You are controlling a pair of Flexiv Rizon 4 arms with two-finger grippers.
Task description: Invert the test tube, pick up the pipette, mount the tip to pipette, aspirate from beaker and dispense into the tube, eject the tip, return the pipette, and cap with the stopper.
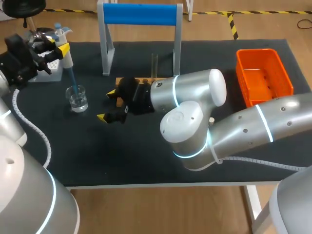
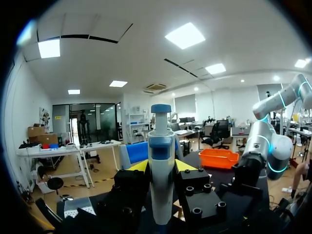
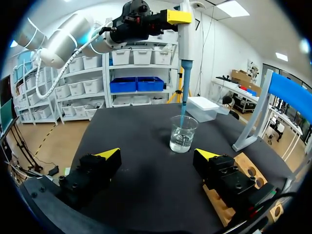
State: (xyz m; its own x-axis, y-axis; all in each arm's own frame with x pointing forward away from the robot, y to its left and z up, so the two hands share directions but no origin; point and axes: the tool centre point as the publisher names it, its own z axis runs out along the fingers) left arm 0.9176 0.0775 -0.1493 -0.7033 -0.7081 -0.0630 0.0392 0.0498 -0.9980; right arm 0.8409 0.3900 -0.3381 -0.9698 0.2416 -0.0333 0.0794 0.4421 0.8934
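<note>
Leftmost on the dark tabletop (image 1: 97, 156), the left gripper (image 1: 59, 48) is clamped on the pipette (image 1: 68, 57), which it holds upright. In the left wrist view the pipette (image 2: 161, 180) stands between the two yellow-tipped fingers, which press it from either side. Just beside that gripper, towards the tabletop's back left corner, sits the white tip box (image 1: 48, 70).

A blue tip (image 1: 72, 80) is mounted on the pipette and points straight down into the beaker (image 1: 78, 100), a clear glass with water in its bottom, standing a little in front of the tip box. From the right wrist view the blue tip (image 3: 183, 112) ends inside the mouth of the beaker (image 3: 184, 134); whether it touches the water cannot be told.

Next comes the right gripper (image 1: 108, 105), just beside the beaker and facing it, low over the tabletop. Its fingers are spread wide with nothing between them, and in its own view the right gripper (image 3: 157, 154) frames the beaker ahead.

Behind it stands the blue-topped stand (image 1: 140, 14) on two grey legs. At its foot lies the wooden rack (image 1: 146, 79), partly hidden by the right arm (image 1: 195, 90), which crosses in front of it. The test tube (image 1: 154, 66) stands upright in the rack.

Farthest right, near the back edge, is the orange basket (image 1: 242, 73), well apart from everything else.
</note>
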